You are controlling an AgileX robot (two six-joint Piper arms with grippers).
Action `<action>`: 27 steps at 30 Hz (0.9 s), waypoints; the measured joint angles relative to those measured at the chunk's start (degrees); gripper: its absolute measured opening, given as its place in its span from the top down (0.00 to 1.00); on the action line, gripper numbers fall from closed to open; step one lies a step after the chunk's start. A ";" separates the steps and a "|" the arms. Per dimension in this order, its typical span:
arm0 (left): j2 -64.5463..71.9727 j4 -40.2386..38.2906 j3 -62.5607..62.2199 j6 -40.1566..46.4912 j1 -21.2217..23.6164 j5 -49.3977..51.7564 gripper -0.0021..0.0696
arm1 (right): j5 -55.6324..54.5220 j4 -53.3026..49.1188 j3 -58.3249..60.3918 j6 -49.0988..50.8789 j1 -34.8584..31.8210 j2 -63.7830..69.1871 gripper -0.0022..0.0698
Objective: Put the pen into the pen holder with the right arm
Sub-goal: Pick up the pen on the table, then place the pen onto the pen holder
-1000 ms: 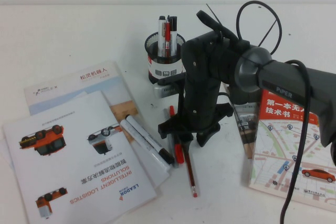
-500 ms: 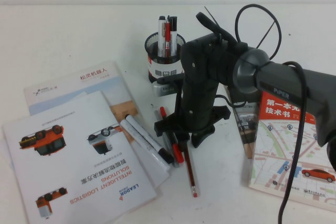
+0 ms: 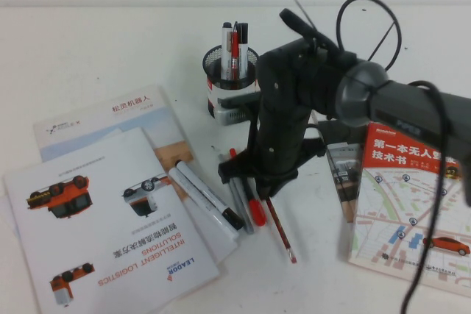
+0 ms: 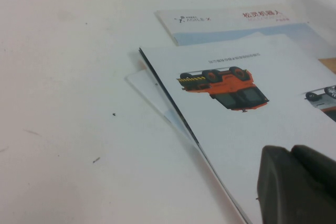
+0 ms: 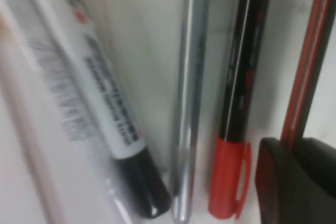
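The pen, a thin dark red-brown stick with a red tip, is held slanted in my right gripper. In the right wrist view the pen runs in between the two black fingers, which stand closed around it. The pen holder, a black mesh cup with a white band, stands just behind the gripper and holds several pens. My left gripper is out of the high view; its fingers are together and empty over a brochure.
A red marker and a grey pen lie beside the pen, also in the right wrist view. Two white markers lie on brochures at the left. A map book lies at the right.
My right gripper has risen slightly over the pens. The pen's near tip has swung to the right and farther from me. The red marker and grey pen were nudged.
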 joint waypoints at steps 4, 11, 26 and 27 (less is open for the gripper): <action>0.00 0.00 0.00 0.00 0.00 0.00 0.97 | -7.91 -0.78 5.68 0.00 0.95 -6.43 0.95; 0.00 0.00 0.00 0.00 0.00 0.00 0.97 | -34.79 -0.50 26.51 0.13 2.11 -21.68 0.95; 0.00 0.00 0.00 0.00 0.00 0.00 0.97 | -101.37 -0.46 45.41 -10.14 1.85 -27.90 0.95; 0.00 0.00 0.00 0.00 0.00 0.00 0.97 | -104.46 0.38 45.27 -10.99 1.53 -27.24 0.95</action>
